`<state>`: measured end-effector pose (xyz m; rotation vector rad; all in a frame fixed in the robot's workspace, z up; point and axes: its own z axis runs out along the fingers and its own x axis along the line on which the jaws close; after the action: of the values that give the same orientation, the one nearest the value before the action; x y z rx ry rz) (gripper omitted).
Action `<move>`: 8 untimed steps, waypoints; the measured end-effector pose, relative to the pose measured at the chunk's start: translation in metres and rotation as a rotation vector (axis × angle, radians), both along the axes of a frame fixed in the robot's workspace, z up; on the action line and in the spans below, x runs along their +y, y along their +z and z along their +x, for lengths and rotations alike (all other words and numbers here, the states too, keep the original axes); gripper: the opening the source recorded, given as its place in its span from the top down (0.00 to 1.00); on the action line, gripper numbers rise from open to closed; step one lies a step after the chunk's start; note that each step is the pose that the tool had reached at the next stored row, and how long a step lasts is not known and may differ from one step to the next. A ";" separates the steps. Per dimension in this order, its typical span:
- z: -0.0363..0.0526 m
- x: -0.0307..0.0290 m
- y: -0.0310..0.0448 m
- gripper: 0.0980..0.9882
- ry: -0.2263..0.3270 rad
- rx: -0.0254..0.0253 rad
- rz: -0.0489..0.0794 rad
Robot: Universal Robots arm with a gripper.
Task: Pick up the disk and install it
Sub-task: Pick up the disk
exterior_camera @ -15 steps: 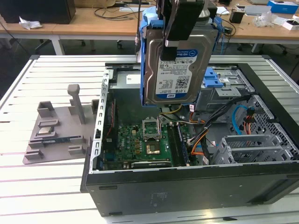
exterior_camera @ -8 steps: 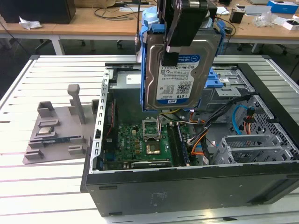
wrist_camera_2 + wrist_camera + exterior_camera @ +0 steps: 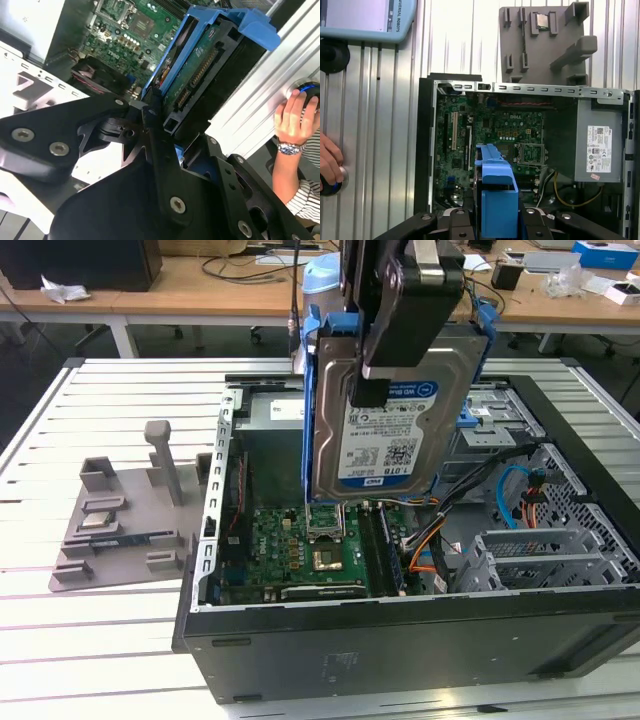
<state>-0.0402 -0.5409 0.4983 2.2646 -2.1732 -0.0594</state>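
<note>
The disk (image 3: 410, 420), where is it sitting right now?

— It is hanging upright in the air over the open computer case (image 3: 400, 640). In the exterior view it is at twelve o'clock from the motherboard (image 3: 290, 540), with its label (image 3: 385, 455) facing the camera. It is not touching the case.

— And the end effector (image 3: 372, 380)?

— It is clamping the disk from above, with its fingers (image 3: 385, 340) pressing on the two flat faces near the top edge. In the second wrist view the green circuit side and its connector (image 3: 192, 85) are showing between the blue side rails (image 3: 252, 25).

— How is it going to handle?

— I am judging it stiff and fairly heavy for its size, so it is not going to bend. The smooth metal faces are looking slippery under a pinch, though, and a knock is likely going to hurt it. The plastic rails are probably giving more than the body.

— So where is the safe hold?

— On the flat metal faces or solid edges, as now. I am steering clear of the connector and the bare circuit board.

— Anything nearby?

— A drive cage (image 3: 540, 550) is lying at about four o'clock from the disk. A grey fixture (image 3: 110, 530) is resting on the surface (image 3: 80, 640) at nine o'clock from the case.
</note>
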 end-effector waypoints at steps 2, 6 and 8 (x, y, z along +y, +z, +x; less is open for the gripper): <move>0.0002 -0.0048 -0.0002 0.70 0.000 0.0001 0.000; 0.0124 -0.0089 -0.0008 0.70 0.000 0.0029 0.000; 0.0197 -0.0095 -0.0011 0.70 -0.001 0.0045 0.000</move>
<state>-0.0205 -0.5505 0.4972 2.2618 -2.1717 -0.0647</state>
